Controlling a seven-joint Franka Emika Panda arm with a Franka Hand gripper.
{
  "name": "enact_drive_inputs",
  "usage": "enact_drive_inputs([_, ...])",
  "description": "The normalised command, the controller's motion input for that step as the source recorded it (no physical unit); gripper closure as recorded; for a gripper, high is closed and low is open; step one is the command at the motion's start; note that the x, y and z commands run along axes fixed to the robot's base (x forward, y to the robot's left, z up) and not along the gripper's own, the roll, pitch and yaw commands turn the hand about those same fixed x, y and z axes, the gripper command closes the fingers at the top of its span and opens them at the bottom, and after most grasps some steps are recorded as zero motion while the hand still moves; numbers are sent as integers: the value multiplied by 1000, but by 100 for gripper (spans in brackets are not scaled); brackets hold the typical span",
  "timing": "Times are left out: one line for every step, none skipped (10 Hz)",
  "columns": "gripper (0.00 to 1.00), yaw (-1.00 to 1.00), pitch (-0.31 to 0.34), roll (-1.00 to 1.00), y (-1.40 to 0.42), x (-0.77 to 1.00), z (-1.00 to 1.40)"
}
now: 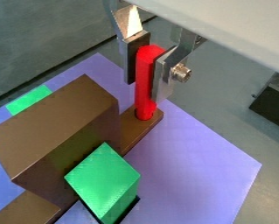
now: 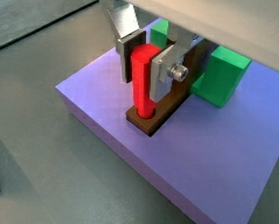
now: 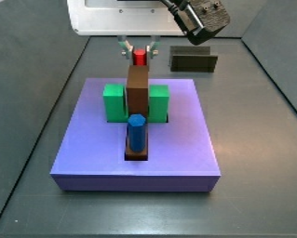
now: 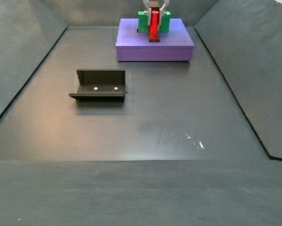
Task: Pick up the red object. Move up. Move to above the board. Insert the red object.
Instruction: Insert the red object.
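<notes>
Basically almost done: the red peg (image 1: 142, 80) stands upright with its lower end in a hole at the end of the board (image 1: 59, 131), the tool (image 1: 149, 63) clamped on it. Only seating and release look left.

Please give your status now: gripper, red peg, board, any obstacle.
Gripper above the board's end, shut on slim bright red cylindrical peg. Peg upright, its lower end in a hole of the long brown board. Blue peg stands at the opposite end, not in the way.
</notes>
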Motion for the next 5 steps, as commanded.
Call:
enact_drive_inputs([100,-3,-67,233,-23,-137,-486])
enact_drive_inputs([100,0,-37,254,-229,-163,-369])
enact_drive_inputs([100,3,0,221,-474,0,-320])
enact_drive_inputs([100,-29,0,146,-74,257,-549])
enact_drive_inputs([100,-49,0,124,40,246,-569])
